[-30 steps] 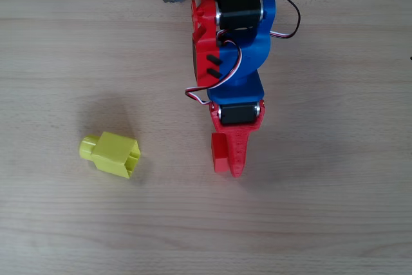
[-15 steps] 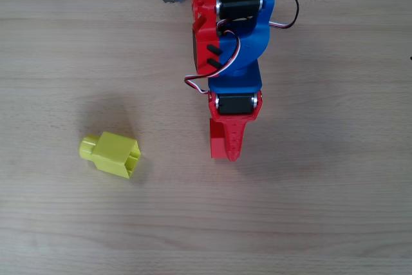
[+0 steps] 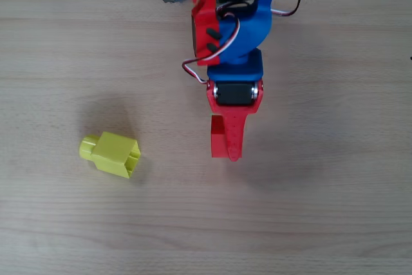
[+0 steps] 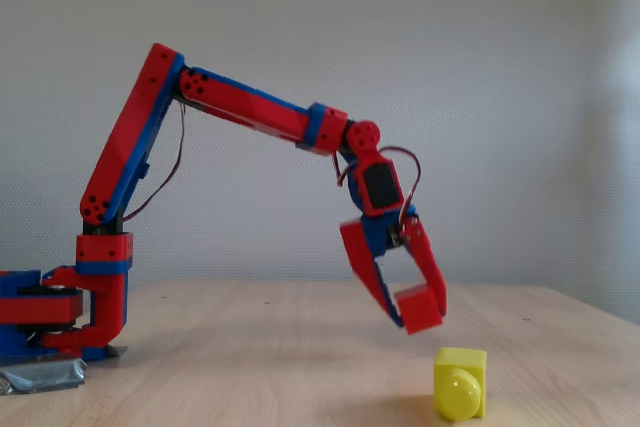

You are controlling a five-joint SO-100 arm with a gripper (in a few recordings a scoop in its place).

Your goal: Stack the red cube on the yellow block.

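Nearest the fixed camera, the small bright-yellow plastic block (image 4: pixel 460 383) lies on the pale wooden table (image 4: pixel 250 367).
Behind and above it, the red-and-blue gripper (image 4: pixel 412 319) clasps the small matte red cube (image 4: pixel 421 308) off the table; no writing is readable.

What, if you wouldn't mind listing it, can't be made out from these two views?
- Overhead view: the red cube sits under the hand, which is the same red, so its outline is hard to separate.
- Overhead view: the arm's base is cut off by the top edge.
- Fixed view: the far side of the cube is hidden.
- Fixed view: the yellow block shows its stub end; its notched end faces away.
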